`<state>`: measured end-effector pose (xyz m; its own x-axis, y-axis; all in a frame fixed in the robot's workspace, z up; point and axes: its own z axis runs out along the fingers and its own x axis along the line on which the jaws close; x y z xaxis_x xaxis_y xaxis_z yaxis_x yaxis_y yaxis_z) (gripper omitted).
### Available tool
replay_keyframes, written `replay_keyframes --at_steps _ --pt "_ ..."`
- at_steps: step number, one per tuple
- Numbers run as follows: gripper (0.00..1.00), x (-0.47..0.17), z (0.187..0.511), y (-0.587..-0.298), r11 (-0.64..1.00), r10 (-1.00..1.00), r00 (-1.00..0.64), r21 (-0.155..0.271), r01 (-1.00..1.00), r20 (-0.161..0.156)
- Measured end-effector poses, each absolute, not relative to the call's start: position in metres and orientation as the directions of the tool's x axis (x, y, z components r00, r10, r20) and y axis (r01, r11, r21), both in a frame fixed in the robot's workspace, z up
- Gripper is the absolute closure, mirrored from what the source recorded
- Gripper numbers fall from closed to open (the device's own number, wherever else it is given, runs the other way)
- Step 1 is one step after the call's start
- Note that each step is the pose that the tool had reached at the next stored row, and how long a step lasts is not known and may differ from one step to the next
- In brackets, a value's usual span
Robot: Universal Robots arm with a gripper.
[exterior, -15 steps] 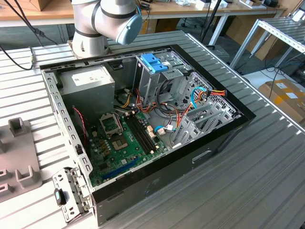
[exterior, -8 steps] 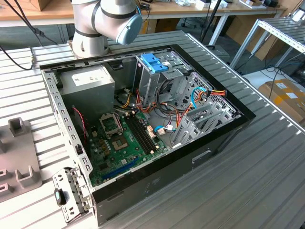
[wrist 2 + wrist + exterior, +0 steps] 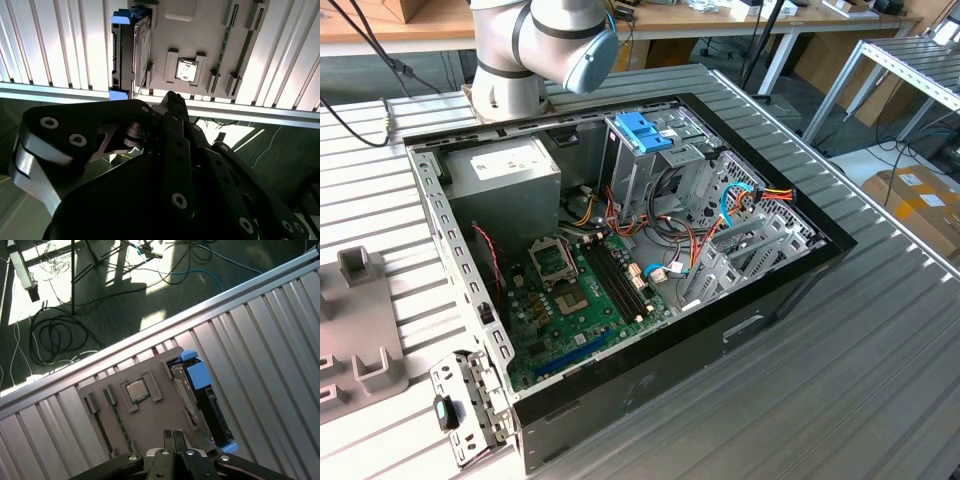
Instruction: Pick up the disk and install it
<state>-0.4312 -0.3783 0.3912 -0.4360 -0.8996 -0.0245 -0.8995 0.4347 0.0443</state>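
The disk (image 3: 206, 399) stands on its long edge in a slot at the side of a grey holder plate (image 3: 160, 415). It is a dark drive in a black carrier with a blue end tab (image 3: 200, 374). In the second wrist view the disk (image 3: 128, 50) and its blue tab (image 3: 121, 18) sit beside the same holder plate (image 3: 205, 30). My gripper (image 3: 173, 434) hangs above the plate, a little to the side of the disk and not touching it. The black fingers (image 3: 172, 100) lie together with nothing between them.
A processor chip (image 3: 136, 391) rests in a recess of the plate. The open computer case (image 3: 650, 340) lies on the ribbed metal table (image 3: 880, 380), with a motherboard (image 3: 585, 290) and a light-blue bracket (image 3: 643, 130) on its grey drive cage. Cables cover the floor (image 3: 60, 330) past the table edge.
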Motion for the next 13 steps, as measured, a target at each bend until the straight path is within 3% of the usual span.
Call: replay_keyframes --at_steps 13 --pt "0.89 -0.4312 0.3912 -0.3783 0.395 -0.918 -0.396 0.044 -0.918 -0.024"
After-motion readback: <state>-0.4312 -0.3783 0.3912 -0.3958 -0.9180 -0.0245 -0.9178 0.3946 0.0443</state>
